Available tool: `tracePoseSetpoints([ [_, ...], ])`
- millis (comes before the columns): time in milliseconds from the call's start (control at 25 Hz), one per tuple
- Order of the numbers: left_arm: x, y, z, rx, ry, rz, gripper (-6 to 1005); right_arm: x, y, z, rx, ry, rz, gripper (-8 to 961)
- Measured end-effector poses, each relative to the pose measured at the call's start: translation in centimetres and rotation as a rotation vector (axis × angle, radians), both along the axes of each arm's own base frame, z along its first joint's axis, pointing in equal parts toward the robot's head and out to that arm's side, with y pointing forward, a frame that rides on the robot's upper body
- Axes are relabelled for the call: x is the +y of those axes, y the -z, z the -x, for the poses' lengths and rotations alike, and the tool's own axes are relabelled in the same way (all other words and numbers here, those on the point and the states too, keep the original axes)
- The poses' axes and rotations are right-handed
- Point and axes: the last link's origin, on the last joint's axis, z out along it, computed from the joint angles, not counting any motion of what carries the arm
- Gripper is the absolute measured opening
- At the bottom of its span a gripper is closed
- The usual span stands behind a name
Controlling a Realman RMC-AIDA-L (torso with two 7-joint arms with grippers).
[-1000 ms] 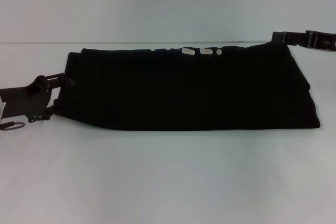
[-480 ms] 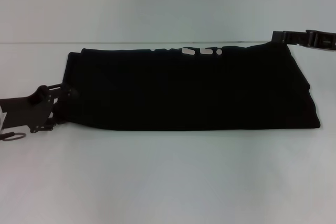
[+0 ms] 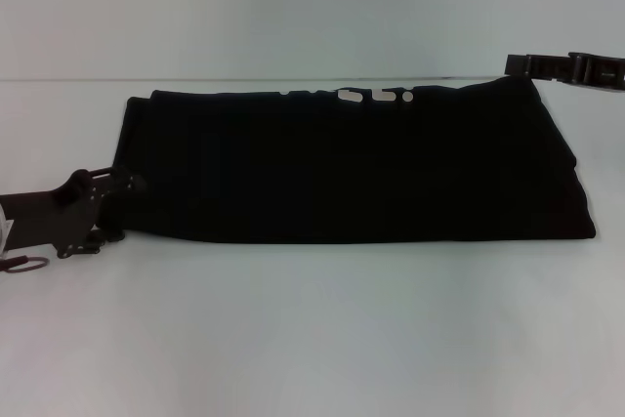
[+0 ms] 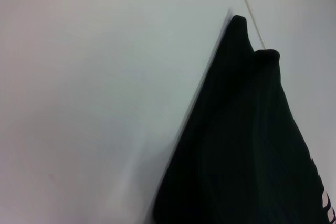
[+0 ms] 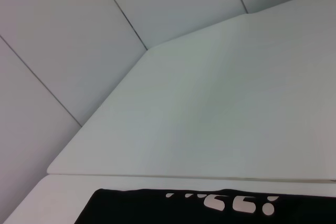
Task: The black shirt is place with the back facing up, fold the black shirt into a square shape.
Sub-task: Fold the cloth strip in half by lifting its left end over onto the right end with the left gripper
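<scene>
Although the black shirt (image 3: 352,165) had been folded lengthwise into a long band, it had not reached a square shape at the moment of inspection. It lay across the middle of the white table (image 3: 312,339), its long side running from the robot's left to its right, with the far edge close to the table's rear edge. A few fragments of white lettering (image 3: 374,96) showed along that far edge, right of centre. The right end of the band was thicker, with layered folds visible at the near right corner.

The left gripper (image 3: 125,208) sat low at the near left corner of the shirt, its fingertips at the fabric's edge. The jaws were wide open and not gripping any cloth, though dark fingers and dark fabric merged there. The left wrist view showed only the shirt's left end (image 4: 247,145) lying on the table surface (image 4: 94,87), with two rounded folded corners pointing away and a trace of white print at the frame edge.

The right gripper (image 3: 514,65) was well above the table, near the far right corner of the shirt in the head view, the arm extending off the right side. Its jaw state could not be told. The right wrist view showed the shirt's far edge (image 5: 157,211) with the lettering (image 5: 231,203), the bare table beyond it, and a panelled wall (image 5: 79,35) behind.
</scene>
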Motion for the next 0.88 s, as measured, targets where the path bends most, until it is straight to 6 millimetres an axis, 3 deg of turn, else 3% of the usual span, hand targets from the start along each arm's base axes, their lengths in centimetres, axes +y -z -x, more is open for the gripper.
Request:
tracePoseSetpoints([
  [880, -0.01, 0.33, 0.29, 0.008, -0.024, 0.002, 844, 0.19, -0.03, 0.04, -0.004, 0.003, -0.008, 623],
])
